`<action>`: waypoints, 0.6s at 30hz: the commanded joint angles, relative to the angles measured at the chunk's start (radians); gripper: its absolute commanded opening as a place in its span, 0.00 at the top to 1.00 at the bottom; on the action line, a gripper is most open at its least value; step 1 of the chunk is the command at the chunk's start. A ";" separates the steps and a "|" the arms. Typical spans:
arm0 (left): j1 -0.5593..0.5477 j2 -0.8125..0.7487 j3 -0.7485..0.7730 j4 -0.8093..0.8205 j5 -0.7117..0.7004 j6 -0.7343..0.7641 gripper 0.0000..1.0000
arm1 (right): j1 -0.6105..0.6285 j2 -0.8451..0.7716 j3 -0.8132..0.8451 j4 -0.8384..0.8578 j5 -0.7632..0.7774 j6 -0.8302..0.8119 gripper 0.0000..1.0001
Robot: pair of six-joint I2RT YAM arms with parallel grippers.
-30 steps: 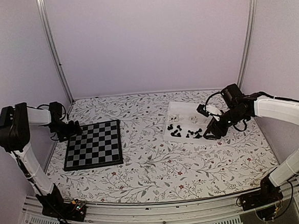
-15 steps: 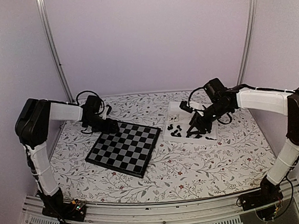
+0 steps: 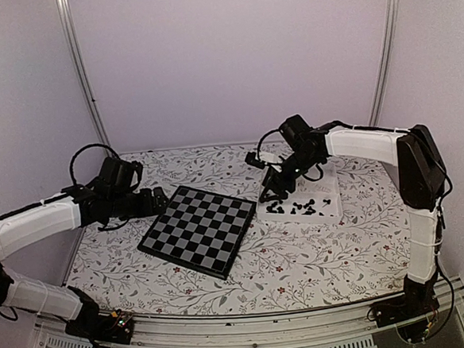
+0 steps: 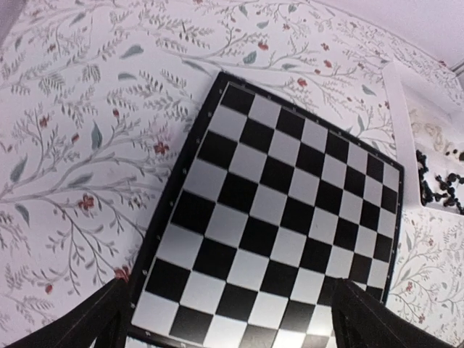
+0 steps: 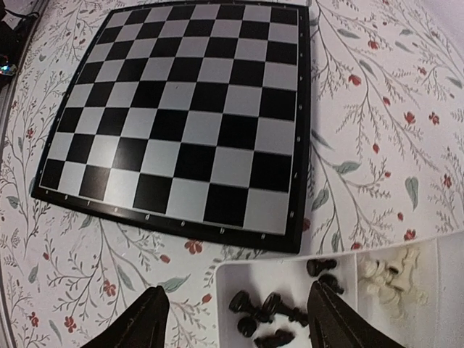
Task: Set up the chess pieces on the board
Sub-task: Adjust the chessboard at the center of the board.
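Tiny illegible marks [image 5: 221, 230] along board [image 5: 181, 123] border

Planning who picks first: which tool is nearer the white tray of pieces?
Right. The right tool hangs open over the corner of the white tray nearest the board. The left tool sits open at the board's far-left edge, with the board between it and the tray.

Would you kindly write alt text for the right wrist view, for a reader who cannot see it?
An empty black-and-grey chessboard lies on a floral tablecloth, filling most of the view. Below it, the corner of a white tray holds black pieces and white pieces, with the right arm's open fingers at the bottom edge.
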State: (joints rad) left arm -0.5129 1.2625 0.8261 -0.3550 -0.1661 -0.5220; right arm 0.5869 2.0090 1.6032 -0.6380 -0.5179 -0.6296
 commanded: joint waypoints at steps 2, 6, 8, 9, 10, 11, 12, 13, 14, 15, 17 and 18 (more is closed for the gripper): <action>-0.075 -0.114 -0.157 -0.118 -0.009 -0.273 0.02 | 0.058 0.194 0.269 -0.093 0.008 -0.017 0.29; -0.081 -0.159 -0.247 -0.087 0.042 -0.328 0.01 | 0.096 0.331 0.431 -0.120 0.055 0.042 0.26; -0.082 -0.148 -0.263 -0.081 0.066 -0.343 0.01 | 0.111 0.401 0.495 -0.140 0.079 0.084 0.24; -0.081 -0.137 -0.264 -0.080 0.076 -0.346 0.01 | 0.114 0.420 0.520 -0.149 0.087 0.095 0.24; -0.081 -0.121 -0.263 -0.078 0.084 -0.344 0.01 | 0.115 0.449 0.533 -0.155 0.095 0.110 0.23; -0.081 -0.105 -0.259 -0.077 0.093 -0.341 0.01 | 0.116 0.463 0.539 -0.153 0.110 0.121 0.22; -0.081 -0.086 -0.256 -0.070 0.102 -0.337 0.01 | 0.116 0.477 0.539 -0.150 0.134 0.146 0.22; -0.081 -0.066 -0.254 -0.060 0.112 -0.333 0.01 | 0.115 0.487 0.542 -0.152 0.153 0.167 0.22; -0.080 -0.049 -0.254 -0.049 0.118 -0.333 0.01 | 0.116 0.501 0.542 -0.159 0.158 0.177 0.22; -0.080 -0.029 -0.253 -0.038 0.121 -0.334 0.01 | 0.116 0.510 0.542 -0.164 0.158 0.187 0.22; -0.078 0.005 -0.251 -0.013 0.124 -0.331 0.01 | 0.115 0.521 0.543 -0.180 0.143 0.200 0.22; -0.078 0.020 -0.250 -0.002 0.124 -0.332 0.01 | 0.115 0.525 0.542 -0.188 0.128 0.204 0.21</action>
State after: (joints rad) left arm -0.5823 1.2339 0.5686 -0.4152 -0.0700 -0.8429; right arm 0.7071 2.4855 2.1330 -0.7498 -0.4057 -0.4927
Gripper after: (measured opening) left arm 0.994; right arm 0.783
